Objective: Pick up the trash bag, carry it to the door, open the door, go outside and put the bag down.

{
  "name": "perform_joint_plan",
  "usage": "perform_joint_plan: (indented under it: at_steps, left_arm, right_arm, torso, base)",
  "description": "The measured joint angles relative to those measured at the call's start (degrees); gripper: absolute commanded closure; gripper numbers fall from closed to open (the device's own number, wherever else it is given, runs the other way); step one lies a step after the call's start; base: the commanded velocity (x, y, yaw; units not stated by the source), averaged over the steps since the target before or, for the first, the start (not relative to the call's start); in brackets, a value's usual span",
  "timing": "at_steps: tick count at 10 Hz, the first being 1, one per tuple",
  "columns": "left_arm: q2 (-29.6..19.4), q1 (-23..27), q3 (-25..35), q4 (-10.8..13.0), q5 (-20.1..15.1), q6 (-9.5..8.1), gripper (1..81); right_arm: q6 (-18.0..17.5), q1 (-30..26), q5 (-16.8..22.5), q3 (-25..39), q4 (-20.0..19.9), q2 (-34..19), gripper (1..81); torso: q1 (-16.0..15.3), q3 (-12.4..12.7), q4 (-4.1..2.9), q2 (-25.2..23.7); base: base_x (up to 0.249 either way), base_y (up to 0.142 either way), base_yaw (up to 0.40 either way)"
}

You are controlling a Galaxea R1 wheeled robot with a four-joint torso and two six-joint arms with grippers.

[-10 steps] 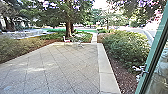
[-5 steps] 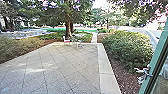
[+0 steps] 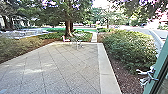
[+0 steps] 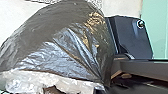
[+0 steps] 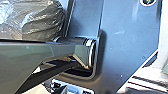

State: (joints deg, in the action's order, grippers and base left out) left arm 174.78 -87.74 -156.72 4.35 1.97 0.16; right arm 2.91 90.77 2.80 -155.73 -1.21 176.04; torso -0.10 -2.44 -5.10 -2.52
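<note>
Many grey slabs make up the paved yard (image 3: pixel 60 67) ahead, laid in a grid of dark joints, with a paler streak of light across them on the left. A smooth, pale border strip (image 3: pixel 106 75) runs along the right edge of the paving, and beyond it lies brown mulch (image 3: pixel 125 78) under a full green bush (image 3: pixel 130 50). Lower shrubs (image 3: pixel 22 48) line the left side. At the far end stand a pinkish-red chair (image 3: pixel 65 39) and a thin-legged table (image 3: pixel 78 41), near a thick tree trunk (image 3: pixel 68 28), with a narrow path (image 3: pixel 94 37) leading away. The green-framed door (image 3: pixel 161 66) slants in at the right and is cut off by the picture's edge; the silvery fitting (image 3: pixel 147 75) on it is too blurred for its exact shape to be read. The dark trash bag (image 4: pixel 62 37) is bulging and creased, beside the robot's dark plate (image 4: pixel 133 37), with a whitish, crumpled film (image 4: pixel 45 82) along one side. Part of the bag runs out of both wrist views, and whether it touches the plate is unclear. I cannot tell whether the jaws on either arm are apart, together or clamped on the bag.
</note>
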Motion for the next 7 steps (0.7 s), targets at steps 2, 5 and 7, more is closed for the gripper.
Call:
perform_joint_plan:
  at_steps: [2, 5, 7]
  left_arm:
    - [0.22, 0.06, -0.02, 0.0, 0.02, 0.0, 81.1]
    - [0.34, 0.26, 0.0, 0.0, 0.04, 0.02, 81.1]
    - [0.33, 1.05, 0.0, 0.0, 0.44, 0.0, 81.1]
  right_arm:
    - [0.11, 0.02, 0.02, 0.02, 0.02, 0.0, 1.0]
    - [0.11, -0.41, 0.02, 0.02, 0.05, -0.02, 1.0]
    - [-0.13, -0.65, -0.24, 0.0, -0.02, -0.05, 1.0]
  torso:
    - [0.0, -0.02, 0.0, 0.02]
    - [-0.04, -0.04, 0.0, 0.06]
    - [-0.04, -0.04, -0.29, 0.09]
  base:
    - [0.115, 0.0, 0.0]
    - [0.116, 0.0, 0.0]
    - [0.115, 0.0, 0.0]
